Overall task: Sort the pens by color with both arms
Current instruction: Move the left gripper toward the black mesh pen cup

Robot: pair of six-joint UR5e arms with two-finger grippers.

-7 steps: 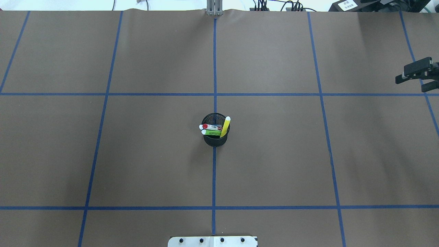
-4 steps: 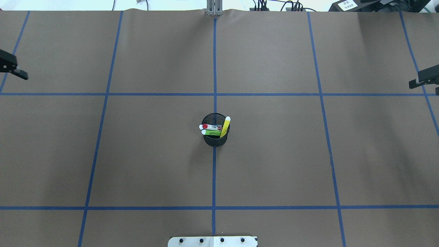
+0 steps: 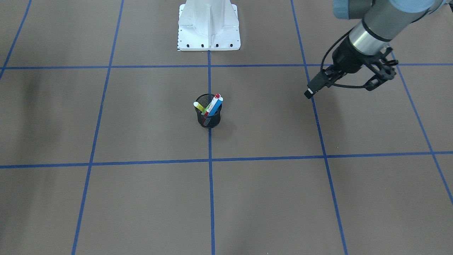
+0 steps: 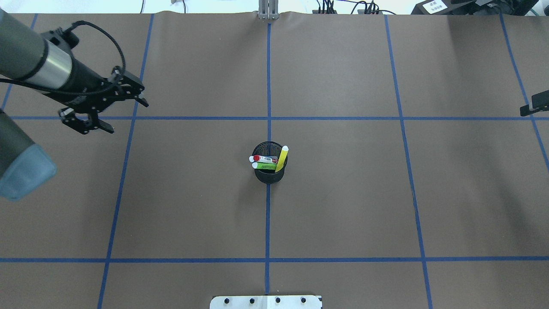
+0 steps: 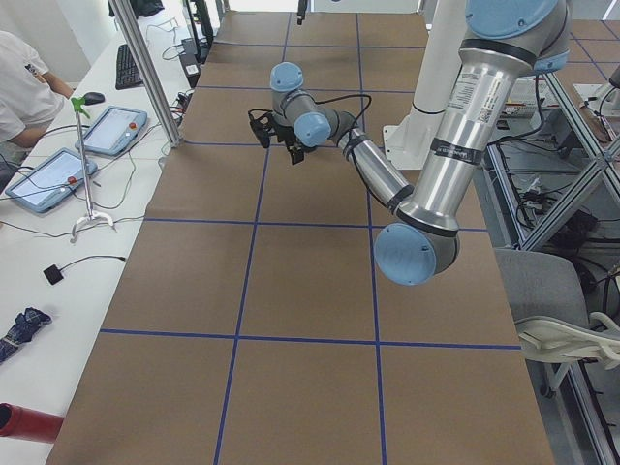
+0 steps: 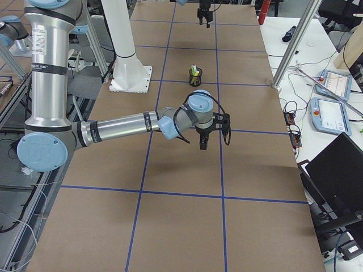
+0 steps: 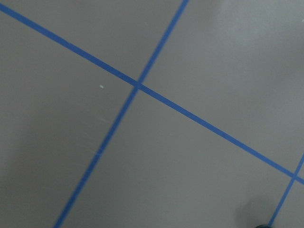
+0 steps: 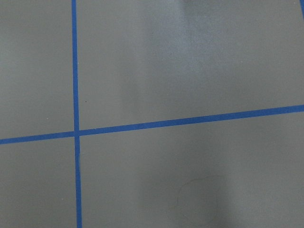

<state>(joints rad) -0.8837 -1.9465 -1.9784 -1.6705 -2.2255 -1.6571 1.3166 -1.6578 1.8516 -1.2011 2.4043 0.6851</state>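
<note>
Several pens stand in a black mesh cup (image 4: 269, 174) (image 3: 208, 120) at the table's centre: a yellow pen (image 4: 282, 158), a green pen (image 4: 266, 165), a white pen with red caps (image 4: 266, 159) and a blue pen (image 3: 216, 105). My left gripper (image 4: 128, 117) (image 3: 341, 86) hangs open and empty above the tape lines, well to the left of the cup. Only one finger of my right gripper (image 4: 535, 105) shows at the overhead view's right edge. The right side view shows this gripper (image 6: 214, 136) spread open, empty and far from the cup.
The white base mount (image 4: 266, 301) (image 3: 208, 26) sits at the near table edge. Blue tape lines (image 4: 268, 86) grid the brown table. A side bench with tablets (image 5: 48, 179) and a seated person (image 5: 19, 77) runs along the far edge.
My left arm has swung in from the left edge toward the centre. The right gripper has drawn back almost out of the overhead view. The pens and cup have not moved.
</note>
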